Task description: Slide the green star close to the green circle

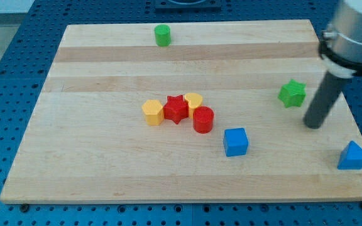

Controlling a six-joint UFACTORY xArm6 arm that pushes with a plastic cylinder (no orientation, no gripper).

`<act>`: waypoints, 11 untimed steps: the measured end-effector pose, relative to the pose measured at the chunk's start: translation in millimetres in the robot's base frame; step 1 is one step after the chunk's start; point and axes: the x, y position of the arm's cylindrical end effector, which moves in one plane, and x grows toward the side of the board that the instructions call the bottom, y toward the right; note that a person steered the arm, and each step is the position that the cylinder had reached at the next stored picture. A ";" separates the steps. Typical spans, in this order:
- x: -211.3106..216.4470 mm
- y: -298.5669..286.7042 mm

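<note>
The green star (pixel 291 93) lies on the wooden surface (pixel 105 169), well apart from the green circle (pixel 162 35), which stands near the view's top edge, far to the star's upper left. My tip (pixel 313 125) rests just beside the star, at its lower right, not touching it. There is no hand on this arm, only the rod.

Pale grey cylindrical housing, black collar beneath, straight dark rod ending in my tip (pixel 313 125).
</note>
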 end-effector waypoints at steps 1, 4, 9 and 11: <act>-47.3 -7.8; -89.3 -87.3; -118.2 -213.6; -203.7 -202.6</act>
